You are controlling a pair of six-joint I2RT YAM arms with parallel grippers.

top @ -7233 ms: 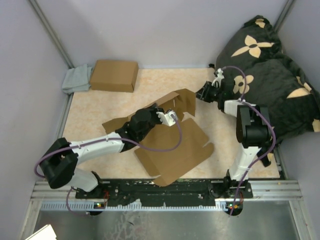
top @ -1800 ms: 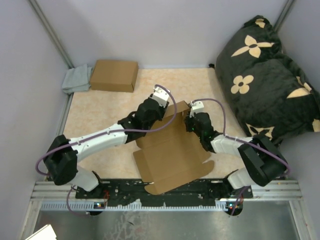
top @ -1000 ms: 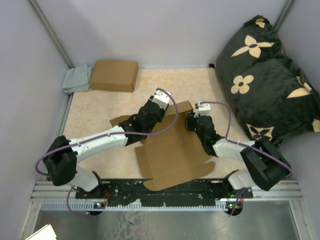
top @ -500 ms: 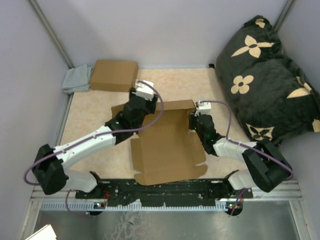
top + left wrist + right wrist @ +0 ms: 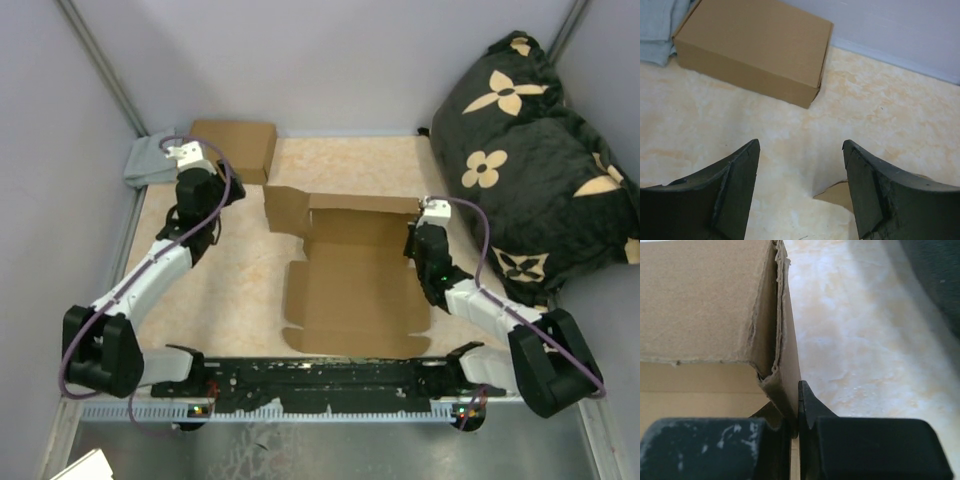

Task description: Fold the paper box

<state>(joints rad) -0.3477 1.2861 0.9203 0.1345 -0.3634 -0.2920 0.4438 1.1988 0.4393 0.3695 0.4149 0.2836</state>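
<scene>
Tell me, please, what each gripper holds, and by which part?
The right gripper pinches the paper box by its raised right wall; the left gripper holds nothing.

cloth: cut by left wrist view's corner.
box: runs past right wrist view's top, left edges.
pillow: cut by top view's right edge.

robot lab test cell. left arm and right arm bolted to a black rail at the marbled table's near edge; grey partition walls on aluminium struts; lying about: paper box, carton, cushion.
</scene>
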